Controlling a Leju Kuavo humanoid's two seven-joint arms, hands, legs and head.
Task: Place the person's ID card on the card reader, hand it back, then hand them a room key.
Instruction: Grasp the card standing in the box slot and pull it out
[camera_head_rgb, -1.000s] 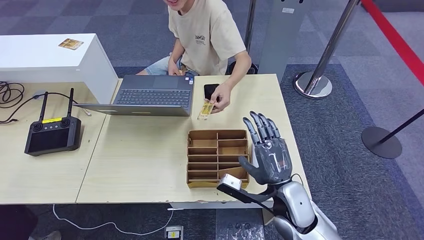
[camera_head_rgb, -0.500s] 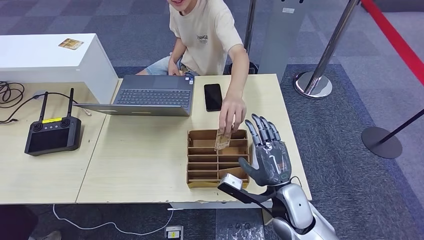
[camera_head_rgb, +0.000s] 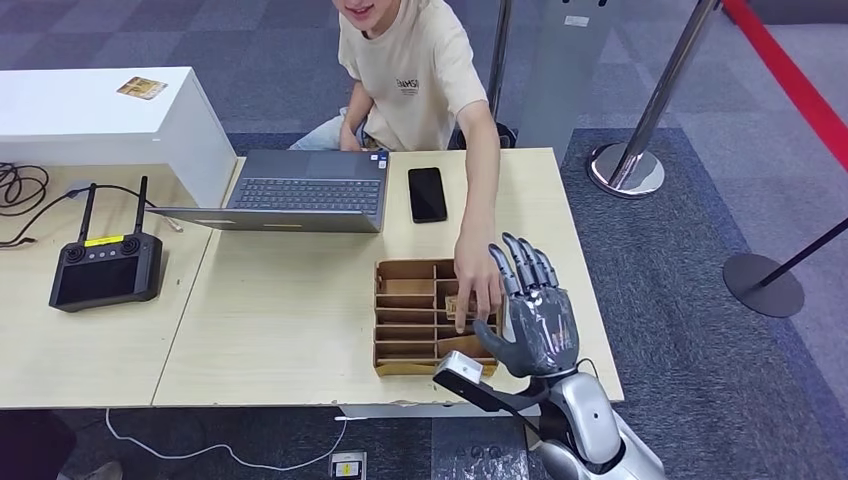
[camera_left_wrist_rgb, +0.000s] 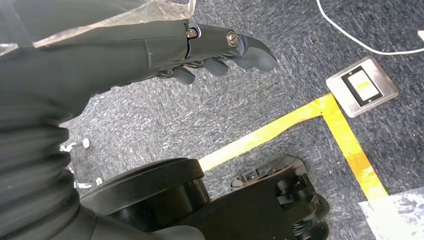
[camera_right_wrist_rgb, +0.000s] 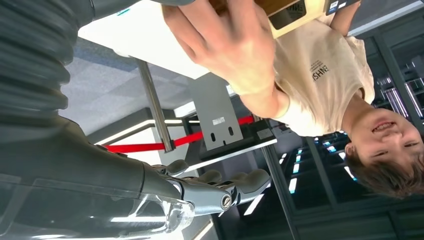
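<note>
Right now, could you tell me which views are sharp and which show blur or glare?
Head view: evenly lit and sharp across the table. Right wrist view: the person's hand is soft with blur, ceiling lights glare. Left wrist view: the near left hand is soft, floor sharp.

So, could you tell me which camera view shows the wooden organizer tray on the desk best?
The head view: it shows the whole organizer tray from above, its slots visible, with the person's hand reaching in beside the robot's right hand. The right wrist view catches the person's hand close up; the left wrist view faces the floor.
</note>
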